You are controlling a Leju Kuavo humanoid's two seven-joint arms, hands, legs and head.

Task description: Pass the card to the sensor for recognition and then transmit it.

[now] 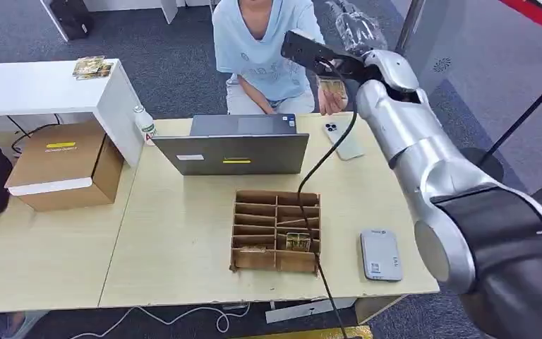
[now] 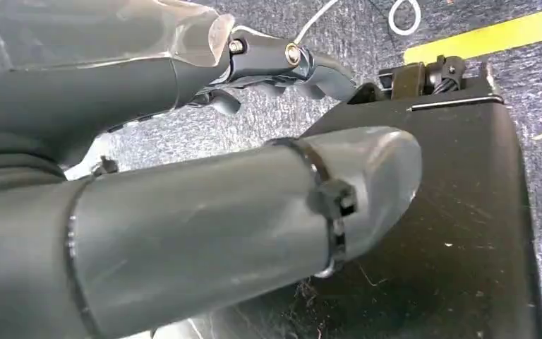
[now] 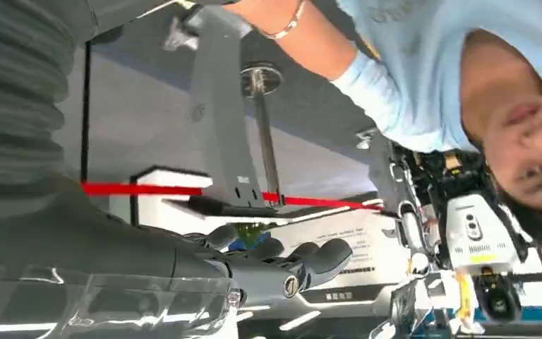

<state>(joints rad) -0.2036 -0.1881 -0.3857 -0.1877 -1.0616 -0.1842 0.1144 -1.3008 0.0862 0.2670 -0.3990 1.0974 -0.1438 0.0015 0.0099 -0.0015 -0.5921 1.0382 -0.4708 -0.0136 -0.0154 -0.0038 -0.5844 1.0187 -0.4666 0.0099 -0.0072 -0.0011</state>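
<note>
From the head view, the right silver arm reaches beyond the grey open laptop (image 1: 240, 145) on the pale wooden bench (image 1: 176, 233); the small gold-patterned card (image 1: 332, 87) sits past the laptop's far right corner, in a person's hand (image 1: 333, 99). The flat grey card sensor (image 1: 380, 255) lies on the near side, right of the brown cardboard divider tray (image 1: 276, 231). In the left wrist view, the left robot hand (image 2: 268, 67) hangs with fingers loosely curled, holding nothing. In the right wrist view, the right robot hand (image 3: 282, 258) has fingers extended; whether it grips anything cannot be told.
</note>
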